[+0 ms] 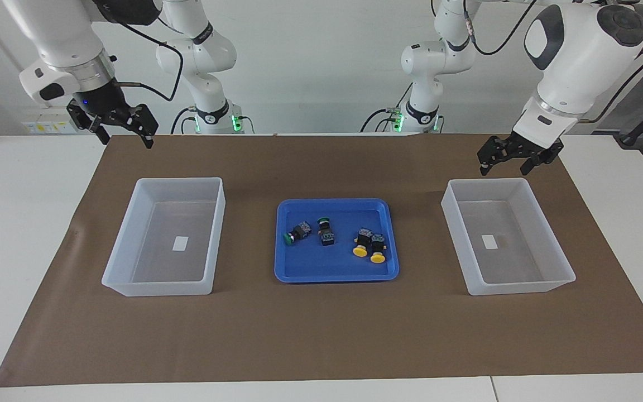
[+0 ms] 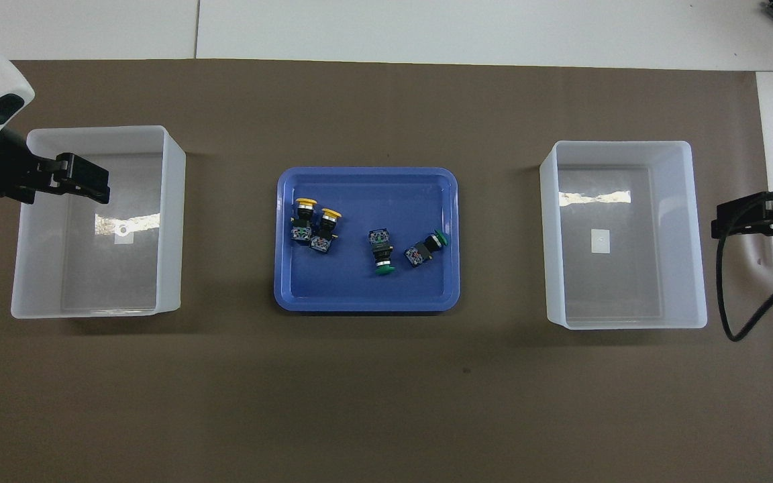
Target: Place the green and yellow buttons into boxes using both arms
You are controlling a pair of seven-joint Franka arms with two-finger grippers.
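Two green buttons [image 1: 297,233] [image 1: 326,231] and two yellow buttons [image 1: 362,245] [image 1: 378,250] lie in a shallow blue tray [image 1: 332,202] at the mat's middle. In the overhead view the yellow pair [image 2: 304,218] [image 2: 326,228] touch each other, and the green ones [image 2: 380,251] [image 2: 425,247] lie apart. One translucent box [image 1: 489,181] stands at the left arm's end, the other box [image 1: 179,180] at the right arm's end. Each holds only a white label. My left gripper [image 1: 505,162] hangs open over its box's rim. My right gripper [image 1: 125,134] hangs open, high over the mat's edge beside its box.
A brown mat [image 1: 321,335] covers the white table [image 1: 25,223] under the tray [image 2: 366,172] and both boxes [image 2: 98,129] [image 2: 614,143]. A black cable [image 2: 729,302] loops down from the right arm beside its box. Bare mat lies between tray and boxes.
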